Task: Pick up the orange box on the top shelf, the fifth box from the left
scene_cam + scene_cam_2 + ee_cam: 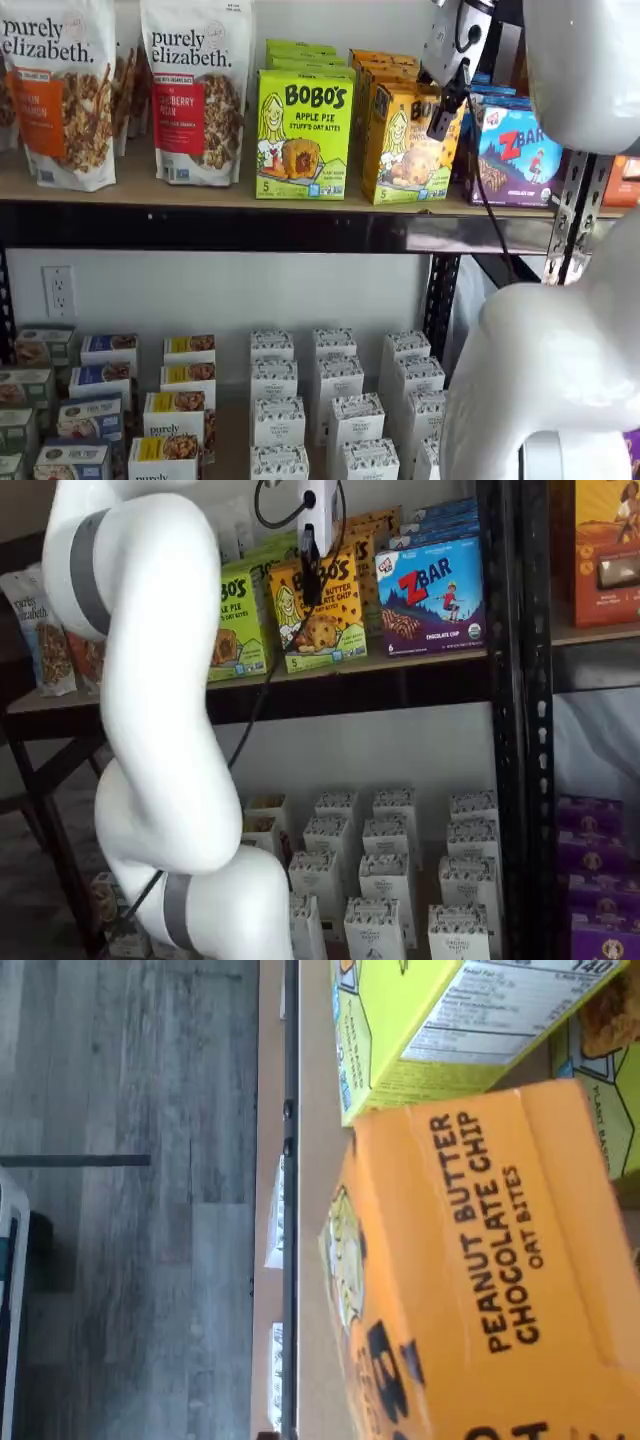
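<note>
The orange box (480, 1260) fills the wrist view close up, its top reading "Peanut Butter Chocolate Chip Oat Bites". In both shelf views it stands at the front of a row of like cartons (400, 150) (330, 620) on the top shelf (200, 195) (420, 660), between a lime-green box and a blue ZBar box. My gripper (443, 115) (310, 575) hangs right at the box's upper front. Only one black finger shows below the white body. No gap shows, and I cannot tell whether it holds the box.
The lime-green Bobo's apple pie box (303, 135) (400, 1020) stands just left of the orange box, and the ZBar box (520, 155) (430, 595) just right. Granola bags (195, 90) stand further left. Small white boxes (330, 400) fill the lower shelf. A black upright (520, 680) stands to the right.
</note>
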